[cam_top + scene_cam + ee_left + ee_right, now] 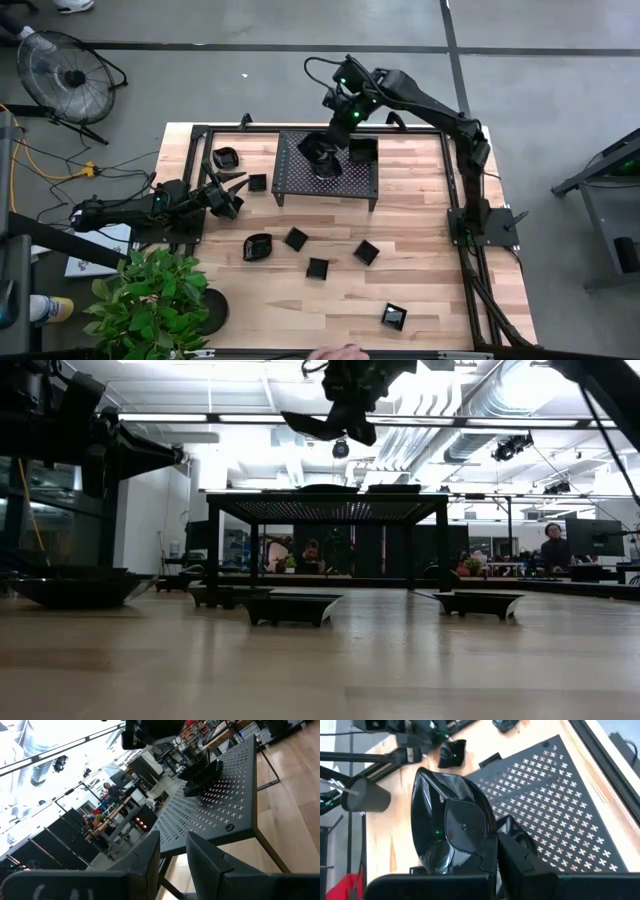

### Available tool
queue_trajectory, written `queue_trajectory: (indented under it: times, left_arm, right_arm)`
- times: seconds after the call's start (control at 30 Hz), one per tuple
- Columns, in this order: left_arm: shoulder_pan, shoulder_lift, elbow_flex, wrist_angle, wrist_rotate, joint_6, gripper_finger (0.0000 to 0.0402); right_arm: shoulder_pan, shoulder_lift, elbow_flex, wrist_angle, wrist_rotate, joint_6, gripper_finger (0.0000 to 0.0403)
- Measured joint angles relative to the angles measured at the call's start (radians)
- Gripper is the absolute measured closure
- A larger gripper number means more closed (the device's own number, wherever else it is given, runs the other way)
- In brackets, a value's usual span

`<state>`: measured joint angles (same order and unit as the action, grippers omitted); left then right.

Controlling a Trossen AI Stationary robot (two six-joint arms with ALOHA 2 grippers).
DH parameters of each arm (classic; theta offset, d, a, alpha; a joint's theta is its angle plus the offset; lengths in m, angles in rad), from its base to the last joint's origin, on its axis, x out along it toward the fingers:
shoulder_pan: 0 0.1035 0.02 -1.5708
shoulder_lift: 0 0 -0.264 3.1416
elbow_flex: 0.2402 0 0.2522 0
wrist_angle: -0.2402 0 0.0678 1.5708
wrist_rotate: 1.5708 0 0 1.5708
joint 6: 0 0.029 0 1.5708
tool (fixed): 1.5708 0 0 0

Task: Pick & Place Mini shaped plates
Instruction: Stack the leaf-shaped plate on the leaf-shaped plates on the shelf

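My right gripper (335, 135) hangs over the black mesh rack (300, 185) at the far middle of the table, shut on a glossy black scalloped mini plate (445, 825). Another mini plate (362, 152) rests by its base on the rack's top. Several more mini plates lie on the wood, among them a round one (258, 246) and square ones (296, 238) (366, 252) (394, 317). My left gripper (225, 195) waits at the table's left, open, its fingers (150, 855) level and facing the rack with nothing between them. My right gripper pinches the plate's rim (481, 845) between its two fingers, which slant down from the far side. The plate's hollow side faces the wrist camera. It hangs tilted below the fingers (312, 425), lifted clear above the rack's top.
A potted plant (150, 300) stands at the near left corner, with a fan (60, 70) on the floor beyond the far left. One more plate lies between my left gripper and the rack. A square plate lies at the near right.
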<state>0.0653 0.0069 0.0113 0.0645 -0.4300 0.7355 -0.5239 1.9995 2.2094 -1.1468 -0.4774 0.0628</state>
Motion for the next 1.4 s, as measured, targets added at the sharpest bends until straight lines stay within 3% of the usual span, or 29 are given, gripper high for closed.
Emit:
queue_trajectory:
  times: [0.83, 1.4]
  left_arm:
    - [0.000, 0.000, 0.000, 0.000, 0.000, 0.000, 0.0309]
    - [0.000, 0.000, 0.000, 0.000, 0.000, 0.000, 0.0309]
  right_arm:
    - [-0.037, 0.140, 0.033, -0.166, -0.001, 0.045, 0.0403]
    - [-0.037, 0.149, 0.033, -0.224, -0.016, 0.024, 0.0403]
